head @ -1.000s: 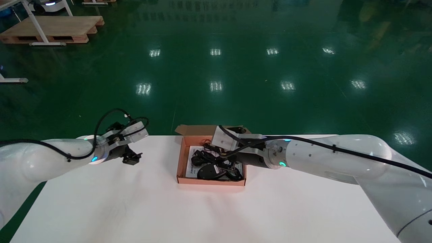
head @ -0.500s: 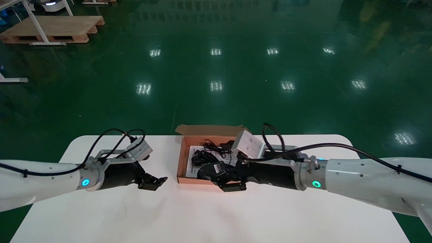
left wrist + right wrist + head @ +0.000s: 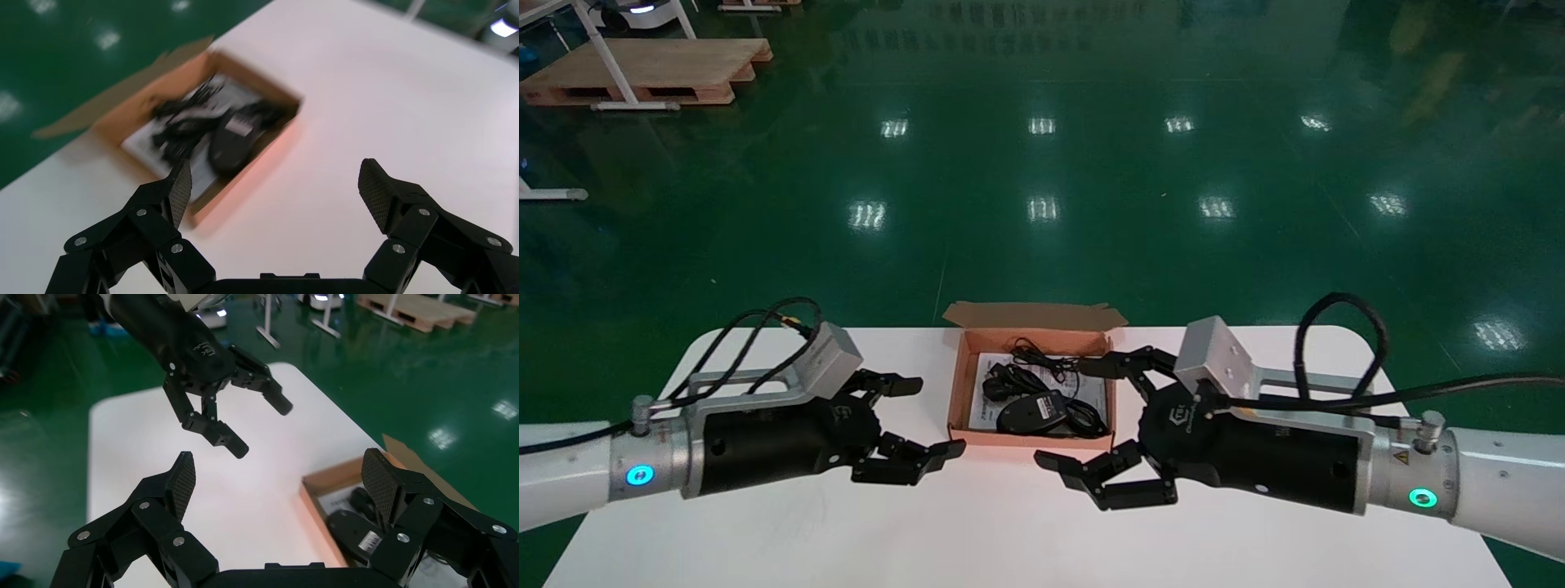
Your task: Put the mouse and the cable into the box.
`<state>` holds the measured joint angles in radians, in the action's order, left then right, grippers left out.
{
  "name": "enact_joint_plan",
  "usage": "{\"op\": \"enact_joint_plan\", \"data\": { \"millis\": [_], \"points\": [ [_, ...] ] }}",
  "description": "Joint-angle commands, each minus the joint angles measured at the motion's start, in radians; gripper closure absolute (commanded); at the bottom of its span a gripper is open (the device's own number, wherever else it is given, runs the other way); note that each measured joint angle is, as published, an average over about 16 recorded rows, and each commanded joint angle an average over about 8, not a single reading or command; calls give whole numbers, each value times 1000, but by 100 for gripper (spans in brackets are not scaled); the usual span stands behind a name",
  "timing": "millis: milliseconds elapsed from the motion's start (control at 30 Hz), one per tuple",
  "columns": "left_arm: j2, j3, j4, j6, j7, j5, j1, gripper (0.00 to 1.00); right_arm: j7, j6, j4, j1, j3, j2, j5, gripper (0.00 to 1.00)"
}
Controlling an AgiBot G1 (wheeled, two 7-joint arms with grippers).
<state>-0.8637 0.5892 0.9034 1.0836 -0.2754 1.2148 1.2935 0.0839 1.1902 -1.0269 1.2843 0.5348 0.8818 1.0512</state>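
Note:
An open orange cardboard box (image 3: pixel 961 384) (image 3: pixel 254 70) (image 3: pixel 318 484) stands at the far middle of the white table. Inside it lie a black mouse (image 3: pixel 1032 413) (image 3: pixel 235 135) (image 3: pixel 356 535) and a black coiled cable (image 3: pixel 1019 371) (image 3: pixel 183 116) on a white leaflet. My left gripper (image 3: pixel 918 420) (image 3: pixel 276 187) is open just left of the box, above the table, holding nothing. My right gripper (image 3: pixel 1091 416) (image 3: pixel 280 474) is open just right of the box's near corner, also holding nothing. In the right wrist view the left gripper (image 3: pixel 257 422) shows farther off.
The white table (image 3: pixel 977 531) has bare surface in front of both arms. The box's back flap (image 3: pixel 1030 314) stands up at the far table edge. Beyond lies green floor with a wooden pallet (image 3: pixel 641 77) far back left.
Both arms have moved up and nearer to me. The right gripper has pulled out of the box and opened wide, leaving mouse and cable inside. The left gripper has closed in on the box's left side.

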Motion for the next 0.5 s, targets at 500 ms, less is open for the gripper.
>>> {"op": "enact_joint_plan", "data": {
  "millis": [500],
  "points": [
    [194, -238, 293, 317, 67, -372, -168, 0, 77, 228, -192, -157, -190, -202, -239, 0]
  ]
}}
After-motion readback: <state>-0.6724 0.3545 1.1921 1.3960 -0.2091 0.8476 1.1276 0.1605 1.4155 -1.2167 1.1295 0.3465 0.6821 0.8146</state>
